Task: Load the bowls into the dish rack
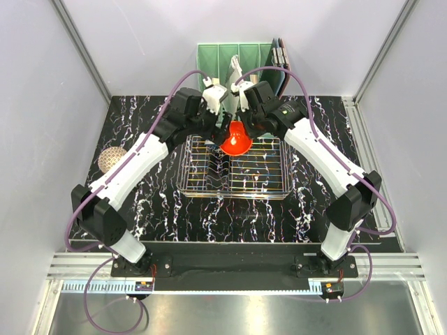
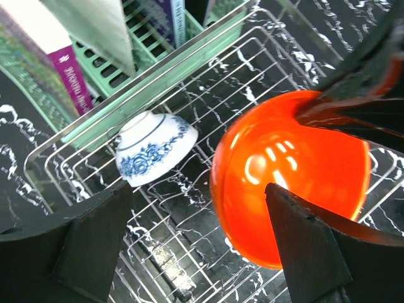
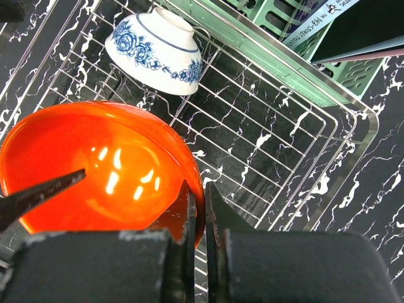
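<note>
Over black marbled table [image 1: 349, 139], white walls [image 1: 42, 70] all round. Rack [image 1: 272, 183] sits centre, green organizer [image 1: 241, 56] with books [image 2: 71, 79] just behind. Blue-white bowl [image 2: 154, 148] lies tipped at rack's far end. My right gripper [image 3: 199, 189] pinched tight on rim of orange bowl [image 1: 236, 139], bowl hanging above rack. My left gripper [image 2: 197, 189] spread wide beside it, holding nothing. Top view alone catches lattice bowl [image 1: 112, 159] at table's left edge; wrist views alone show blue-white bowl.

The orange-red bowl [image 3: 101, 170] is glossy, the dish rack [image 1: 269, 174] shiny chrome wire, the organizer [image 1: 220, 56] green plastic
</note>
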Controlling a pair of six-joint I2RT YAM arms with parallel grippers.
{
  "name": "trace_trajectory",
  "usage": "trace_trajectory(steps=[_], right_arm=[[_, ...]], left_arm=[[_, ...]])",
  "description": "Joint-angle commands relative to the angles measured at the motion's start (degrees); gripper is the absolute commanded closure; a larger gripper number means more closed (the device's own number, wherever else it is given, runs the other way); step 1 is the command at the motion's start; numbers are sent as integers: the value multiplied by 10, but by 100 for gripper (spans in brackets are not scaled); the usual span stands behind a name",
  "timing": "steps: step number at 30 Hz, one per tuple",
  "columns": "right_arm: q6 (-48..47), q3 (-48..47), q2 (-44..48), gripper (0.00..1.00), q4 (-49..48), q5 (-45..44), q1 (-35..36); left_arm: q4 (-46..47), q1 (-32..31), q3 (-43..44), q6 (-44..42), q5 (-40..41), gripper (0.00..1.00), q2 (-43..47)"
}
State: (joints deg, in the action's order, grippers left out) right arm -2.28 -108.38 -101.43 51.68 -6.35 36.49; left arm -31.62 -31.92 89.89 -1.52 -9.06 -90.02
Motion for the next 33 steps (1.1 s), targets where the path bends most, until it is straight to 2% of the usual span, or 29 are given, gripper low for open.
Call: trace_trajectory(steps=[1, 7, 8, 11, 14, 17, 20, 21, 22, 24, 27, 28, 29, 31, 32, 33], right_arm=[[20, -26, 26, 100, -34, 18, -2], [40, -32, 34, 100, -34, 35, -3], [41, -34, 36, 100, -34, 37, -3], [43, -38, 41, 100, -34, 39, -3], [44, -43, 45, 100, -33, 37, -3], [44, -51, 47, 100, -33, 32, -3], [43, -54, 48, 100, -31, 34, -3], [43, -54, 49, 100, -31, 36, -3], [42, -54, 48, 100, -31, 37, -4], [40, -56, 48, 100, -31, 37, -3], [30, -60, 52, 75, -31, 41, -3], [27, -63, 53, 58, -29, 43, -3], [25, -64, 55, 48, -27, 43, -4], [11, -65, 62, 33, -24, 60, -6], [9, -65, 67, 22, -19, 61, -13], [7, -62, 69, 18, -17, 98, -19]], left_arm=[[32, -2, -5, 11, 32, 14, 22], [31, -2, 1, 13, 11, 34, 2], [31, -2, 5, 13, 3, 41, -2], [27, -2, 13, 13, -10, 53, -12], [23, -2, 18, 13, -15, 60, -21], [22, -2, 19, 13, -20, 64, -25], [21, -2, 18, 12, -20, 76, -28], [21, -2, 17, 12, -20, 88, -30], [20, -2, 18, 11, -18, 96, -30], [21, -2, 19, 11, -18, 100, -29], [20, -2, 15, 9, -11, 100, -23], [20, -2, 13, 7, -8, 100, -21], [20, -2, 12, 7, -6, 100, -15], [21, -2, 8, 4, -3, 100, -9], [21, -1, 6, 3, -2, 100, -1], [22, 0, 3, 1, -4, 100, 5]])
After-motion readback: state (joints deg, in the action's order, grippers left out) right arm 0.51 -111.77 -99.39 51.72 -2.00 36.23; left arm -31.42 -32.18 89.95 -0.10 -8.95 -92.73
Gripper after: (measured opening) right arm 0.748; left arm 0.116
